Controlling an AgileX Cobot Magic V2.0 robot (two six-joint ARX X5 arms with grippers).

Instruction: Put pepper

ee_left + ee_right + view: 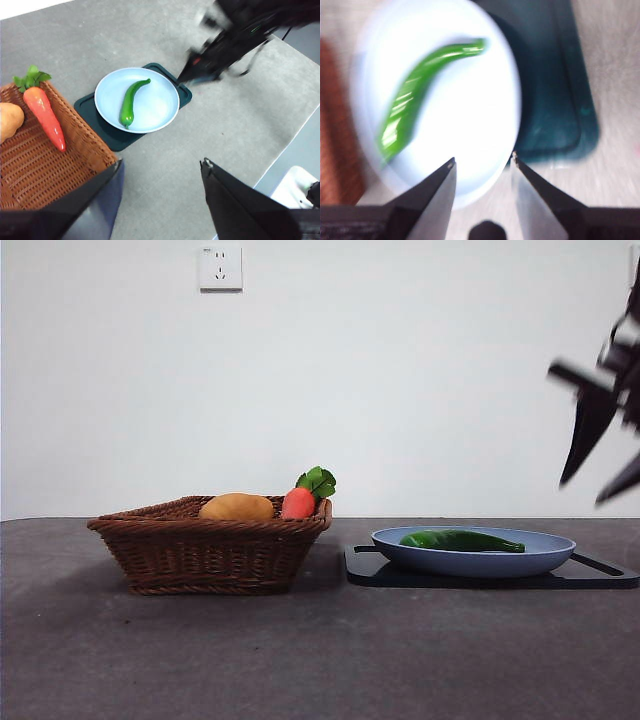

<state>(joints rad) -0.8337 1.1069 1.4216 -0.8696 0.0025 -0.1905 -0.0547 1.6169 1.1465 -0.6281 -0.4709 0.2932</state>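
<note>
The glossy green pepper [462, 540] lies on the blue plate [540, 556], which rests on a dark tray [600, 573]. It also shows in the left wrist view [131, 101] and, blurred, in the right wrist view [422, 85]. My right gripper [482, 161] is open and empty, above the plate's rim; in the front view it hangs at the upper right [600, 465], above and right of the plate. My left gripper [160, 167] is open and empty, high above the table, out of the front view.
A brown wicker basket [180, 545] stands left of the plate. It holds an orange-red carrot with green leaves [300, 500] and a tan potato [237, 507]. The grey table's edge [295, 140] lies beyond the tray.
</note>
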